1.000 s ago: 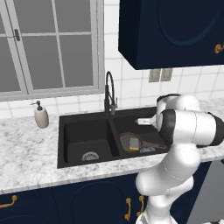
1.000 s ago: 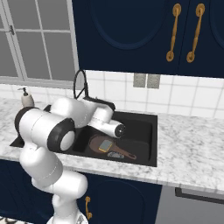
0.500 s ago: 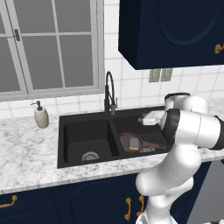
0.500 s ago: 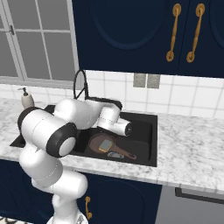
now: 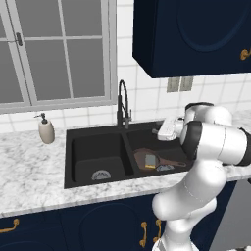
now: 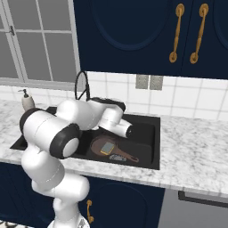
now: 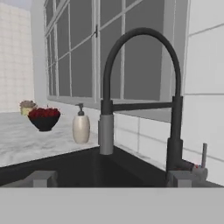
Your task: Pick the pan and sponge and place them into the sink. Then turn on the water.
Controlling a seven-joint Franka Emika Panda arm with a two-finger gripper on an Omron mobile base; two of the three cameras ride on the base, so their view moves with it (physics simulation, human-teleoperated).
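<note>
Both items already lie in the right basin of the sink (image 5: 73, 162): the pan (image 5: 154, 159) with the sponge (image 5: 150, 160) on it. Your hand (image 5: 158, 131) hovers spread and empty beside the faucet (image 7: 140, 100). Watch the small lever (image 7: 203, 155) at its base; come in crooked and you'll strike the neck or slide past, leaving the water off.

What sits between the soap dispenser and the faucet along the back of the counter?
Nothing: in the left base view, only bare marble counter and the black sink's rim lie between the beige soap dispenser bottle and the tall black spring-neck faucet.
</note>
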